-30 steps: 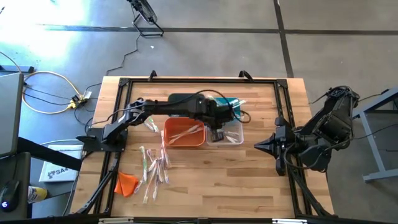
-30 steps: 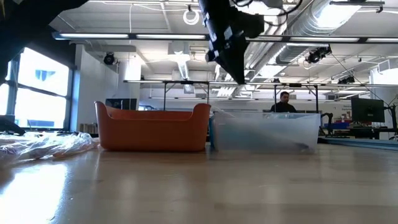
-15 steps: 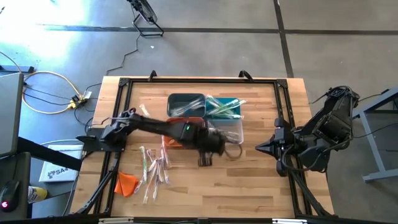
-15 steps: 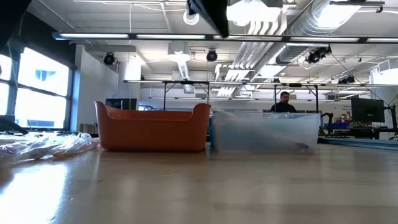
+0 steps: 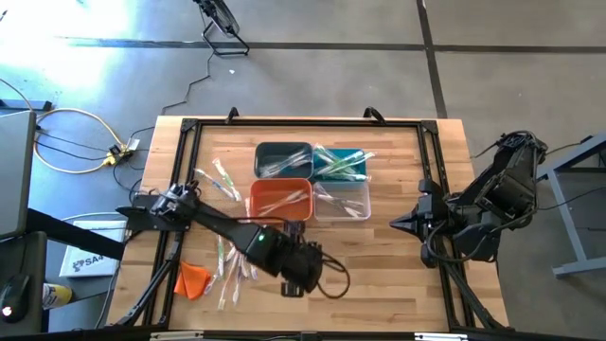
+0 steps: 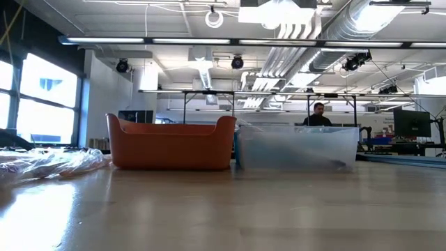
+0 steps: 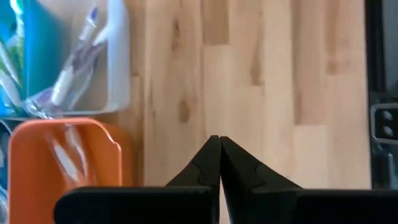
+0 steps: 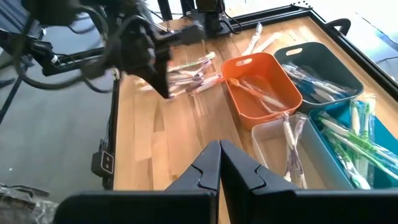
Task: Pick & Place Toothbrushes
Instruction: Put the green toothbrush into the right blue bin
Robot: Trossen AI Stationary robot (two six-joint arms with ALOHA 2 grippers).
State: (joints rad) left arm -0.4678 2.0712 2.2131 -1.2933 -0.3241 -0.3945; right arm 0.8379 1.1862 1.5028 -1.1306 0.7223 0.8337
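Observation:
Wrapped toothbrushes (image 5: 234,256) lie loose on the table's left near part, with a few more (image 5: 220,180) farther back. Others lie in the four bins: dark grey (image 5: 282,159), teal (image 5: 341,163), orange (image 5: 281,200) and clear (image 5: 342,202). My left gripper (image 5: 301,277) hangs shut and empty above bare wood, on the near side of the orange bin (image 7: 62,155) and right of the loose pile. Its fingertips (image 7: 219,140) meet. My right gripper (image 8: 219,144) waits, shut, at the table's right edge (image 5: 393,224).
A small orange cloth-like lump (image 5: 192,278) lies near the table's near left corner. A black frame (image 5: 428,170) runs around the tabletop. In the low view only the orange bin (image 6: 171,143), the clear bin (image 6: 296,146) and wrappers (image 6: 49,162) show. A person (image 6: 318,115) is far behind.
My left gripper has swung from above the clear bin toward the table's near edge and somewhat left, passing the orange bin. It has left the low view. The bins and loose toothbrushes have stayed in place.

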